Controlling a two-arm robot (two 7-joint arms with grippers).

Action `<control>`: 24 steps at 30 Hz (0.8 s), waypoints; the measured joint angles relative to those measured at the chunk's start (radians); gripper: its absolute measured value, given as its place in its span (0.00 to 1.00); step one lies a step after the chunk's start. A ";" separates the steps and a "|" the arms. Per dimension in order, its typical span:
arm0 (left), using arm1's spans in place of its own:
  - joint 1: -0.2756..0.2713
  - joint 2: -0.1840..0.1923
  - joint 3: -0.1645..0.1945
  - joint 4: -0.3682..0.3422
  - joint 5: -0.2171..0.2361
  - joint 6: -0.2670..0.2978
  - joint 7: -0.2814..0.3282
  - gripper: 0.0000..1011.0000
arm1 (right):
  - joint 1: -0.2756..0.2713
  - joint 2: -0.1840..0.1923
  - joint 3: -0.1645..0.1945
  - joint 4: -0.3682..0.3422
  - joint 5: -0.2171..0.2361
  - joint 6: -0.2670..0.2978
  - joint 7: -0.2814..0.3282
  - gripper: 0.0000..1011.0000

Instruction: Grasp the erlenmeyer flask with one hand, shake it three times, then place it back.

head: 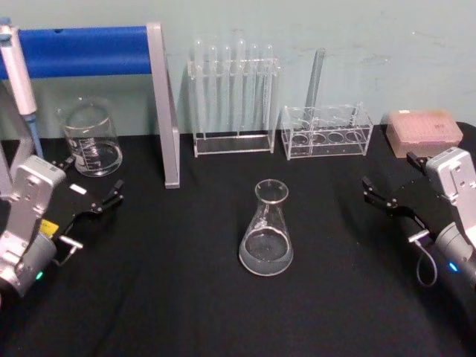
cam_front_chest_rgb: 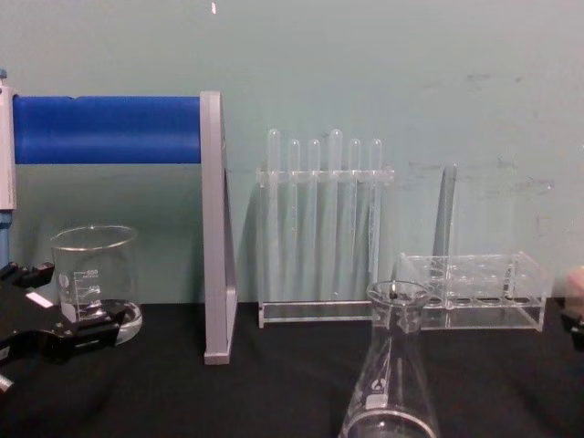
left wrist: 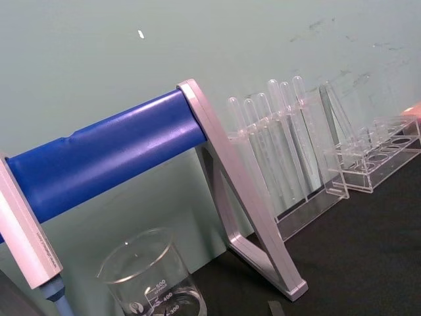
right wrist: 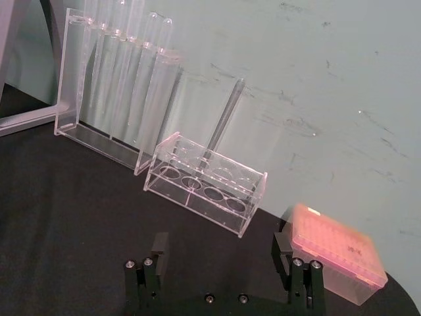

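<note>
Head view: the flask [head: 265,230] stands upright in the middle of the black worktop [head: 186,305], well apart from the left gripper [head: 113,193] and the right gripper [head: 370,190], both with fingers spread and holding nothing. Left wrist view: a blue bar [left wrist: 112,155] and a beaker [left wrist: 154,276] stand against a pale green wall [left wrist: 99,59]. Right wrist view: the right fingers gape before a low clear rack [right wrist: 207,187]. Chest view: the flask rises in the foreground.
</note>
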 joint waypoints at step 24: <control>0.000 0.000 0.000 0.000 0.000 0.000 0.000 0.99 | -0.014 0.001 0.025 -0.011 0.045 -0.015 0.074 0.99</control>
